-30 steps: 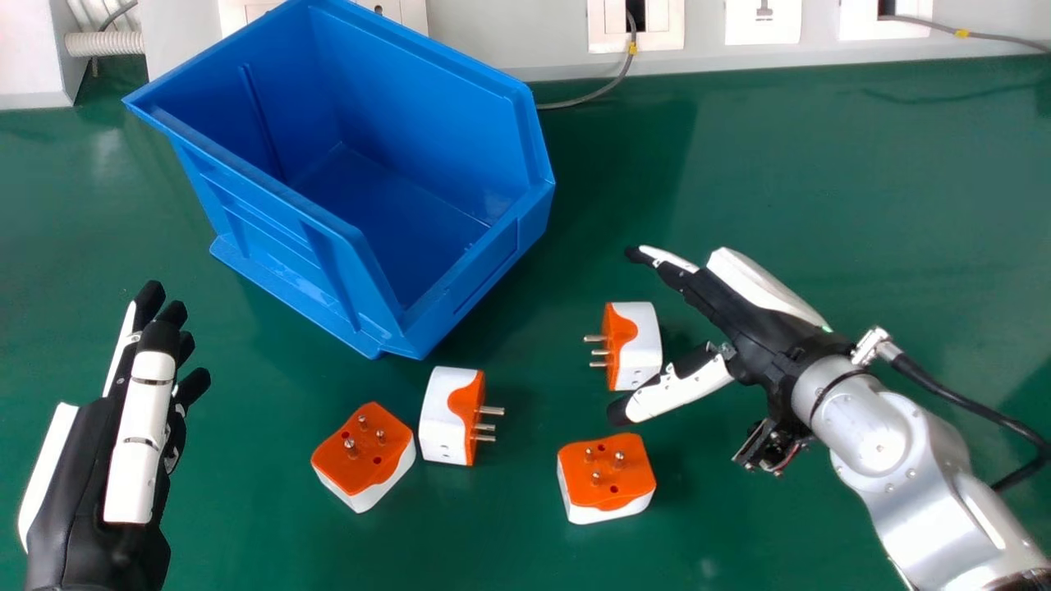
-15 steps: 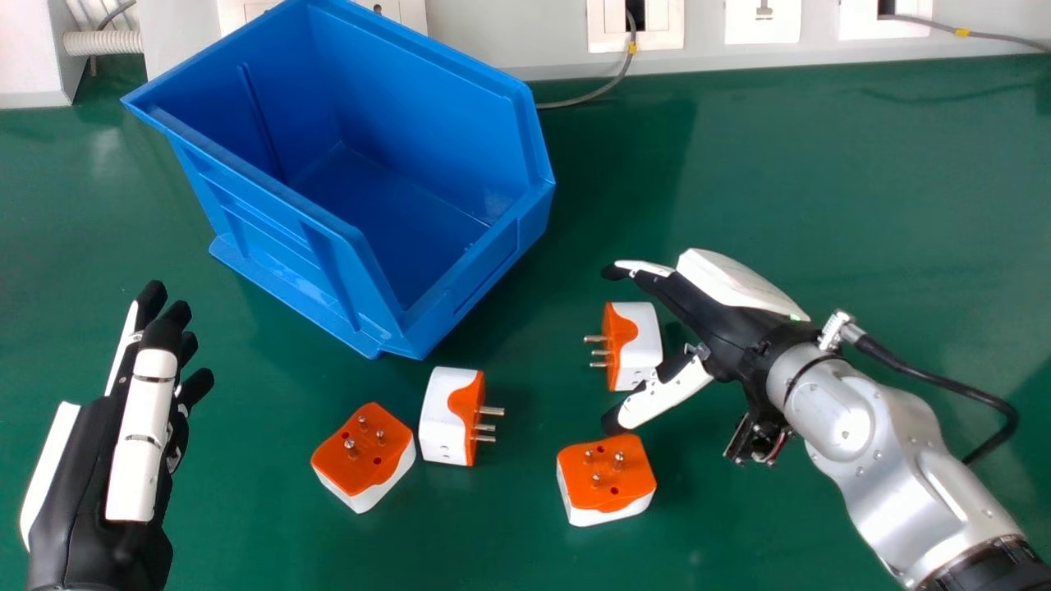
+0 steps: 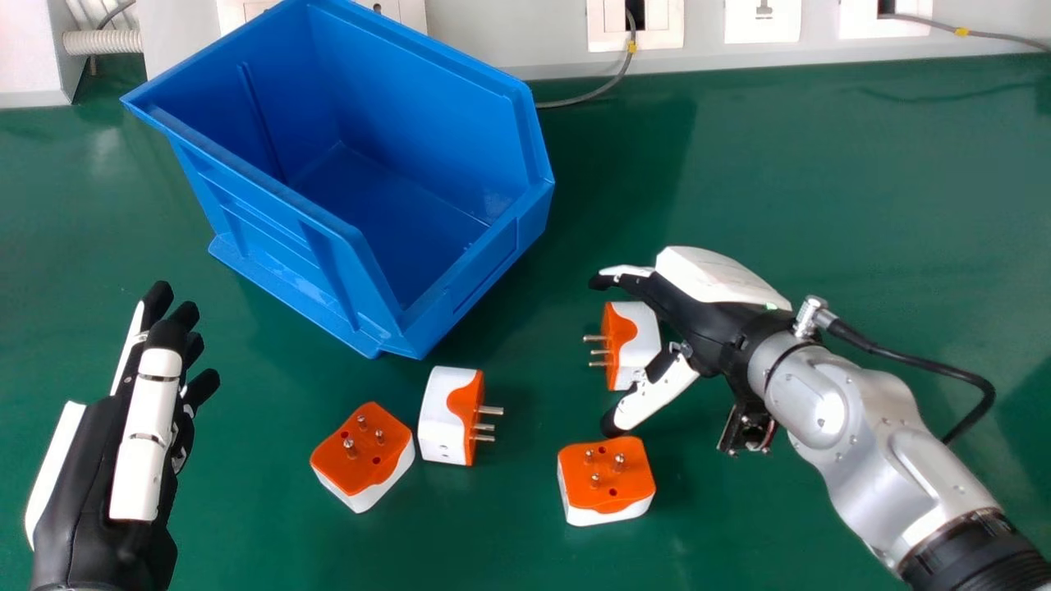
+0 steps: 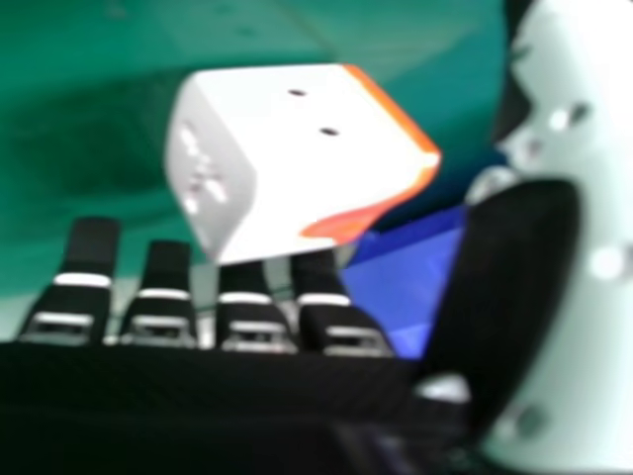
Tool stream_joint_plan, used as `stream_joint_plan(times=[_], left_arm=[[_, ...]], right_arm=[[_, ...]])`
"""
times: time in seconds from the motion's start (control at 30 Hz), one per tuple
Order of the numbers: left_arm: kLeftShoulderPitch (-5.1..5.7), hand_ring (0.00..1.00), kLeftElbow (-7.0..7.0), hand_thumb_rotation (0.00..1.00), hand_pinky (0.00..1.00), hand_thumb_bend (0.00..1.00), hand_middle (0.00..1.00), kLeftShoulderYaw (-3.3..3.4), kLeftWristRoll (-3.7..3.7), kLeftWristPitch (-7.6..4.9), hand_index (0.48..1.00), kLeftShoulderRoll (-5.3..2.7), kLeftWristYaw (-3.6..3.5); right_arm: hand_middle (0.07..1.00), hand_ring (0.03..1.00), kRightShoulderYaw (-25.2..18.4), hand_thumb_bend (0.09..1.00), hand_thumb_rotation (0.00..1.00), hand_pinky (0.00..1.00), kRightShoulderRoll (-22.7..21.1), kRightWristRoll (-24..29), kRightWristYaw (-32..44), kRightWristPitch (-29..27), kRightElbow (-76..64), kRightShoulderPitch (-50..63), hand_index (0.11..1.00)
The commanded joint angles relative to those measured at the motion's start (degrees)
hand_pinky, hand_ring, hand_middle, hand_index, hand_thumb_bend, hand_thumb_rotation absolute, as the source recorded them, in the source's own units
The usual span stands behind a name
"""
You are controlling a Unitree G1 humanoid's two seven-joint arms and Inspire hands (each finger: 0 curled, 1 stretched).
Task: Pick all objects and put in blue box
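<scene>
Lying on its side in the gap between the thumb and fingers of the right hand (image 3: 710, 328), the nearest adapter (image 3: 642, 345) has a white, round-edged body and an orange face whose metal pins point away from the palm. The right hand is loosely open, thumb spread from outstretched fingers, with nothing gripped. In the right hand view the adapter shows two small dark holes on a white side and a blurred group of openings on a greyer end. Fingers and thumb cover corners of it in the head view, and its edge hides some fingertips in the right hand view; whether they touch it cannot be told. Just beside the thumb tip, on the robot's side, a second adapter (image 3: 606, 480) sits pins up on the green surface (image 3: 821, 180). Farther to the right hand's left are a sideways adapter (image 3: 443, 414) and a pins-up adapter (image 3: 361, 455). The blue box (image 3: 374, 283) stands beyond these two, its far edge cut off by the head view. The left hand (image 3: 107, 460) is at that view's left.
</scene>
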Motion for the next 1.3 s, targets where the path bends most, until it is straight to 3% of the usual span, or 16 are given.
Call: stream_joint_plan(times=[0.0, 0.43, 0.7, 0.93, 1.13, 1.27], left_arm=[[0.14, 0.99, -1.38, 1.00, 0.95, 0.42, 0.99, 0.30, -0.36, -0.36, 1.000, 0.25, 0.07], [1.05, 0.99, -2.22, 1.00, 0.95, 0.41, 0.99, 0.21, -0.79, 0.17, 1.000, 0.30, -0.20], [1.52, 0.99, -2.25, 1.00, 0.95, 0.41, 0.99, 0.53, -1.01, 0.30, 1.000, 0.69, -0.44], [1.89, 0.99, -3.04, 1.00, 0.95, 0.41, 0.99, 0.79, -1.34, 1.23, 1.000, 0.81, -0.22], [2.51, 0.99, -4.59, 1.00, 0.95, 0.41, 0.99, 0.49, -0.75, 2.37, 1.000, 0.51, 0.49], [2.79, 0.98, -4.68, 1.00, 0.95, 0.41, 0.99, 0.44, -0.75, 2.38, 1.000, 0.41, 0.59]], right_arm=[[0.903, 0.912, -0.1, 0.725, 0.21, 0.81, 0.0, -0.3, -0.4, -0.5, 0.2, -2.4, 0.861], [0.900, 0.901, 1.5, 0.703, 0.20, 0.81, 0.0, -2.1, -0.1, 0.4, 3.6, -6.3, 0.849], [0.904, 0.897, 2.3, 0.686, 0.20, 0.80, 0.4, -3.3, -0.6, 0.6, 5.8, -8.0, 0.854], [0.905, 0.895, 3.3, 0.673, 0.19, 0.80, 0.1, -4.4, -0.6, 0.5, 7.5, -9.1, 0.854], [0.904, 0.893, 5.1, 0.661, 0.19, 0.79, 0.1, -6.0, -1.8, 0.0, 8.6, -9.4, 0.842], [0.903, 0.892, 6.0, 0.660, 0.18, 0.79, -0.2, -6.8, -1.6, -0.4, 7.6, -8.8, 0.842]])
